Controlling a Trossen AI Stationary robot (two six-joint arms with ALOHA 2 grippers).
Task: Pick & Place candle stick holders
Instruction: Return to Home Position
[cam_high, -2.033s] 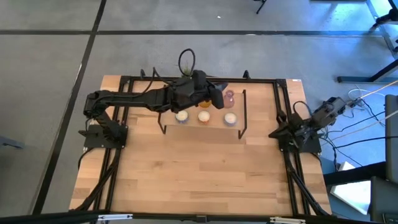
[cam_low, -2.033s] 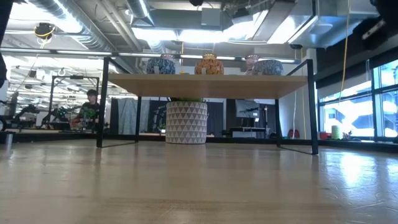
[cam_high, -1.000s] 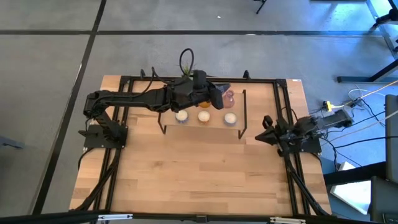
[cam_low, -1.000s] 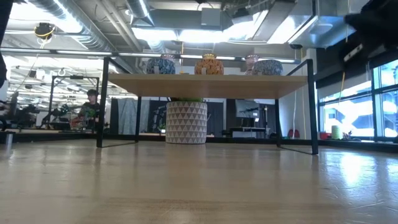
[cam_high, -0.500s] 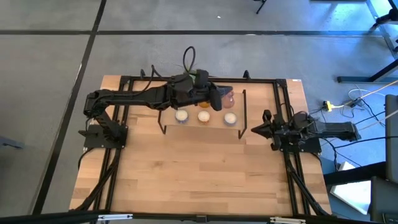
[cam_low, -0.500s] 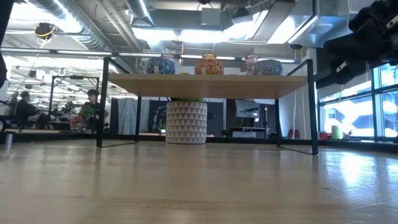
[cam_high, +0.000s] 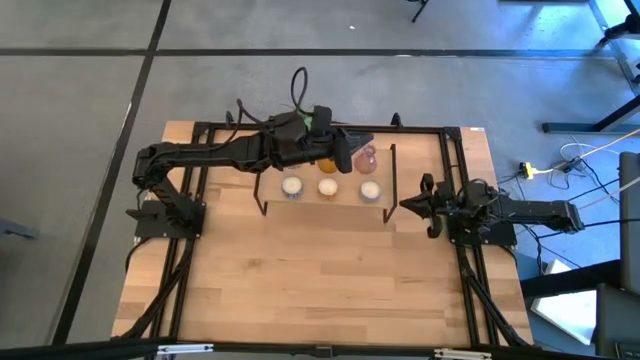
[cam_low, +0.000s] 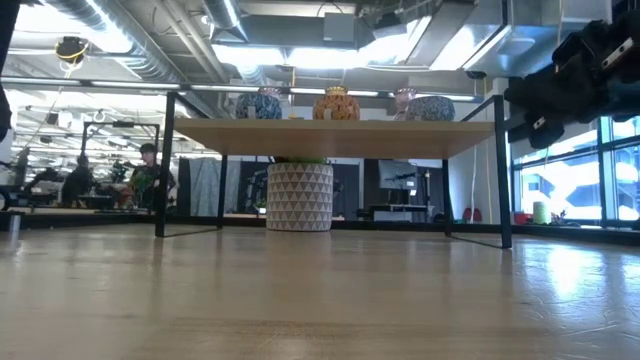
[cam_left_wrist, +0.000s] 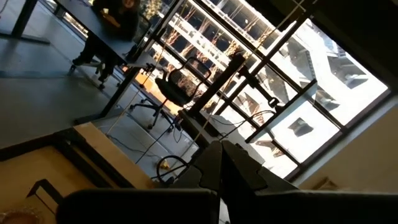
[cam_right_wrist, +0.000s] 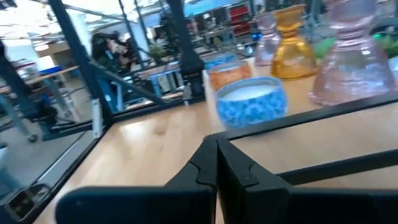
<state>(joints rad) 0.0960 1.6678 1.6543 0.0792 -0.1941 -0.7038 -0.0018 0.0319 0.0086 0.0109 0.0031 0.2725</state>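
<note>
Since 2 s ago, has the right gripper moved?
Yes. The right gripper has swung in toward the shelf's right post and now sits close beside it.

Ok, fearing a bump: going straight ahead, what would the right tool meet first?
The right tool would probably hit the shelf's right end first, blue candle holder just beyond; depth unclear.

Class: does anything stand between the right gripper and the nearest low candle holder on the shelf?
Yes. The shelf's black end frame stands upright between the right gripper and the nearest low candle holder; nothing else visible does.
</note>
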